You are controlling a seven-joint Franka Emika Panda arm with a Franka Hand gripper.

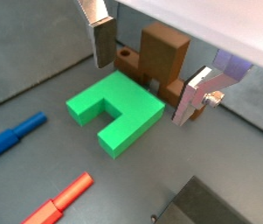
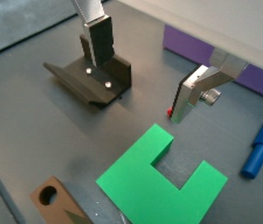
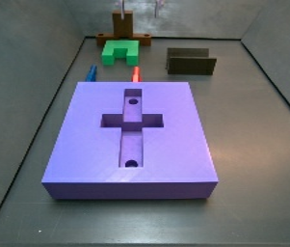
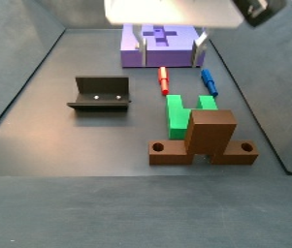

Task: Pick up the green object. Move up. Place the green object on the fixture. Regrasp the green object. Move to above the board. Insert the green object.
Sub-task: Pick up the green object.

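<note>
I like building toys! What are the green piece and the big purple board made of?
The green object looks like matte plastic: flat even colour, crisp edges, no shine. The board seems the same, possibly printed. The gripper hovers above the green piece; its fingers look like bare metal.

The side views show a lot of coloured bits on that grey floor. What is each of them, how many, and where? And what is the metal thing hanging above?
Board: one, purple, cross-shaped recess and two round holes on top; at one end of the floor.
Green piece: one, U-shaped, lying flat between the brown block and the sticks.
Red stick: one, between green piece and board.
Blue stick: one, beside the red stick.
Brown block: one, orange-brown, upright on a base with holes, at the end opposite the board.
Fixture: one, dark, standing apart to one side.
Pincer: one, silver fingers open, hovering above the green piece, holding nothing.
</note>
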